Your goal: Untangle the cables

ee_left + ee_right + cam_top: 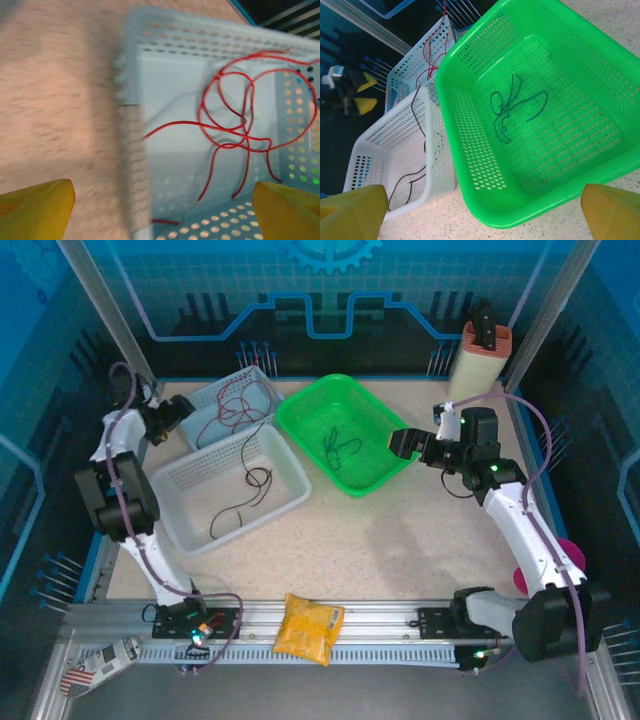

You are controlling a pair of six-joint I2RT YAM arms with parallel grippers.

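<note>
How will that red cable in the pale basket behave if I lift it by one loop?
Probably floppy: the red cable lies in loose, overlapping loops, so it should sag rather than hold its shape. It is likely very light, being so thin. Its strands cross several times, so one lifted loop may drag the rest along or snag on the basket's perforated wall.

**Three baskets, a cable in each**

Seen from above, the table [400, 540] carries three baskets. The near-left basket [285, 475] sits at 9 o'clock from the centre. The far-left basket [215, 392] is just behind it at 11 o'clock. The right basket [300, 425] sits at 12 o'clock, just beside both.

The near-left cable [255, 485], far-left cable [235, 410] and right cable [340, 445] each lie inside their basket. A packet [308, 628] lies on the rail [400, 625] at 6 o'clock. A container [478, 360] stands at 2 o'clock.
</note>
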